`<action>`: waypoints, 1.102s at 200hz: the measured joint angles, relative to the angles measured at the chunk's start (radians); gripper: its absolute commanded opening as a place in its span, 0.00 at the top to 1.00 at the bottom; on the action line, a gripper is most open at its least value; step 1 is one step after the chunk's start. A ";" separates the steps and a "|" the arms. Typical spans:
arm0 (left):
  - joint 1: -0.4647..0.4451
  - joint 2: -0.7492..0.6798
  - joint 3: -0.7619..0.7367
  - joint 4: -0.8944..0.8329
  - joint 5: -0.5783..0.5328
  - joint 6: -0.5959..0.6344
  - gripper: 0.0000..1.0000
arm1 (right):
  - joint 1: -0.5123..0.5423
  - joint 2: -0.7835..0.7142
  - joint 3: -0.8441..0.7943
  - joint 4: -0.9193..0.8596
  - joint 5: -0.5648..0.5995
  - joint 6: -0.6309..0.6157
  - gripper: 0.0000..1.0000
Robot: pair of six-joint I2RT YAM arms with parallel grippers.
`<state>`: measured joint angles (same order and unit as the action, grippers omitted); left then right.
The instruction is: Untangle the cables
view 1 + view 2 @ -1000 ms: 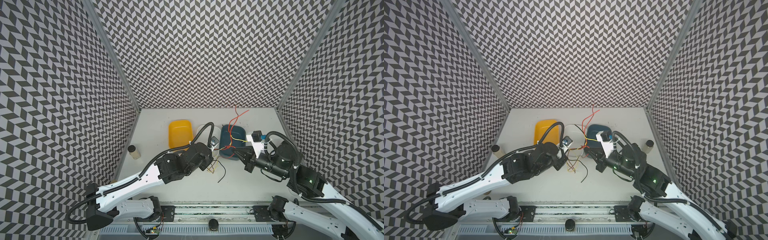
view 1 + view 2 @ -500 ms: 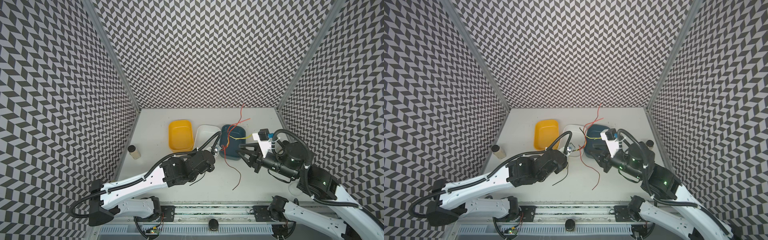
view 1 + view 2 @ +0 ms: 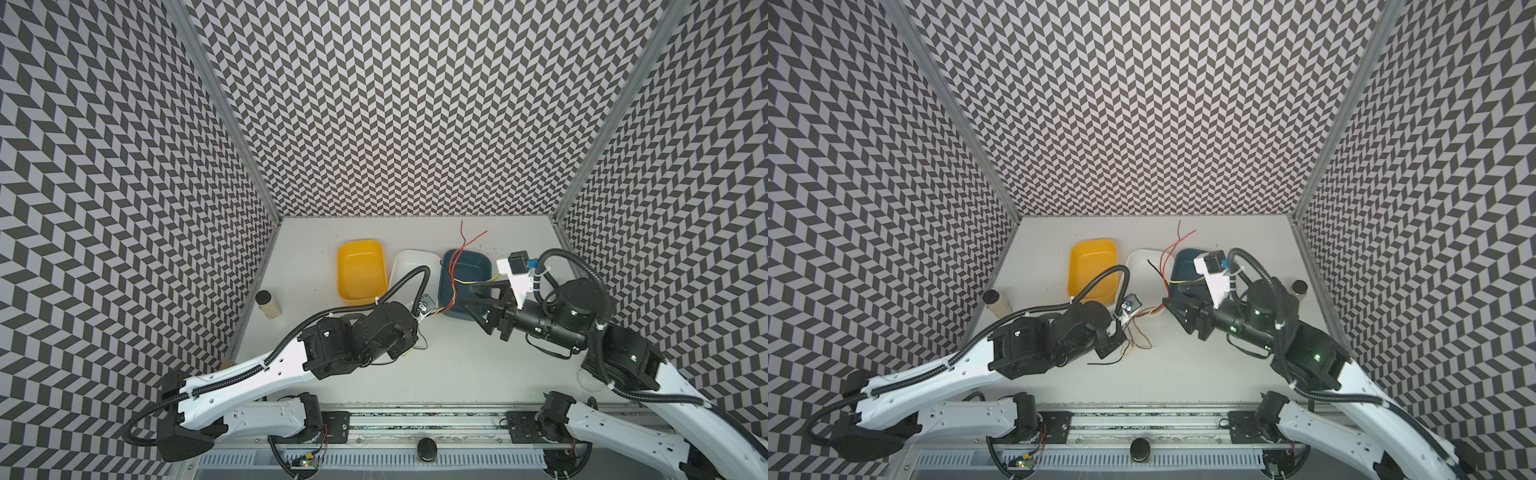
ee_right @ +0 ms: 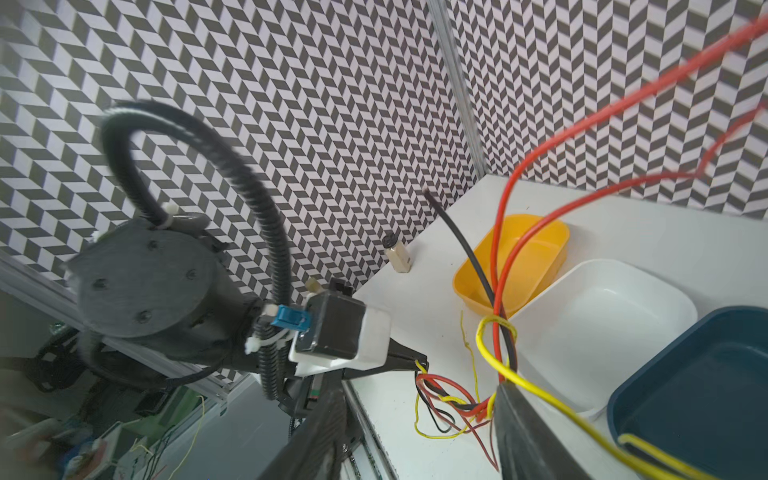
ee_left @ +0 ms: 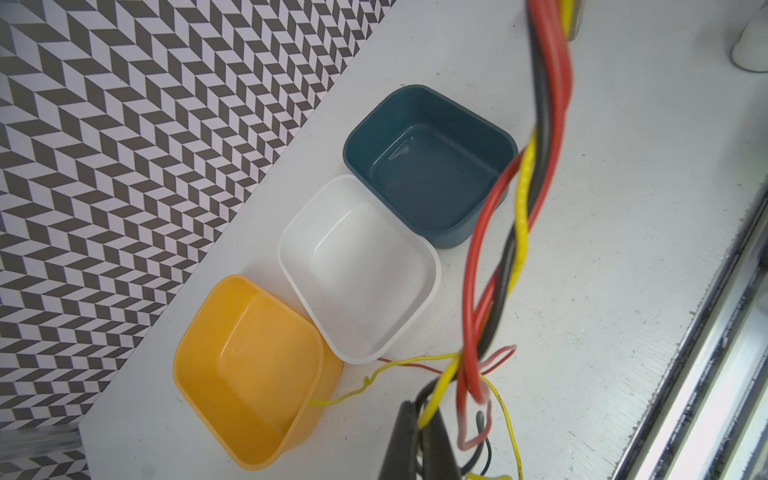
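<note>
Chevron-patterned walls (image 3: pixel 415 104) surround a white table (image 3: pixel 478 365), cables (image 5: pixel 467 299) dangling above it.

Looks like a robotics lab to me: a test cell with chevron-patterned walls (image 3: pixel 395 104) around a white table (image 3: pixel 478 365), arms (image 3: pixel 270 370) mounted on an aluminium rail (image 3: pixel 415 419), and blurry green circuit boards (image 4: pixel 99 449) with loose wires cluttered behind the left gripper (image 4: pixel 419 362).
</note>
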<state>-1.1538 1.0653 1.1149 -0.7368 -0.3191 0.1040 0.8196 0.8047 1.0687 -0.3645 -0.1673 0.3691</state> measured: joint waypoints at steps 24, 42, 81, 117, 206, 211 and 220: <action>0.000 0.002 0.000 0.000 0.027 0.000 1.00 | 0.000 0.020 -0.037 0.005 0.021 0.026 0.40; 0.000 0.002 0.000 0.000 0.049 0.000 1.00 | 0.000 0.021 -0.047 0.011 0.051 0.027 0.40; 0.000 0.000 0.000 0.001 0.066 0.001 1.00 | 0.000 0.077 -0.043 0.034 0.114 0.016 0.45; 0.000 -0.027 -0.005 0.013 0.093 0.004 1.00 | -0.002 0.113 -0.043 0.051 0.138 -0.005 0.84; 0.257 -0.187 -0.074 0.169 0.569 -0.045 1.00 | -0.161 0.037 -0.230 0.616 -0.328 0.080 1.00; 0.276 -0.187 -0.075 0.180 0.602 -0.054 1.00 | -0.178 0.057 -0.230 0.675 -0.374 0.113 1.00; 0.315 -0.185 -0.078 0.203 0.675 -0.070 1.00 | -0.202 0.090 -0.230 0.775 -0.439 0.167 1.00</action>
<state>-0.8391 0.8799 1.0370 -0.5335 0.3561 0.0338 0.6178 0.8948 0.8391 0.4107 -0.6060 0.5362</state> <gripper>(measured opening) 0.048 0.070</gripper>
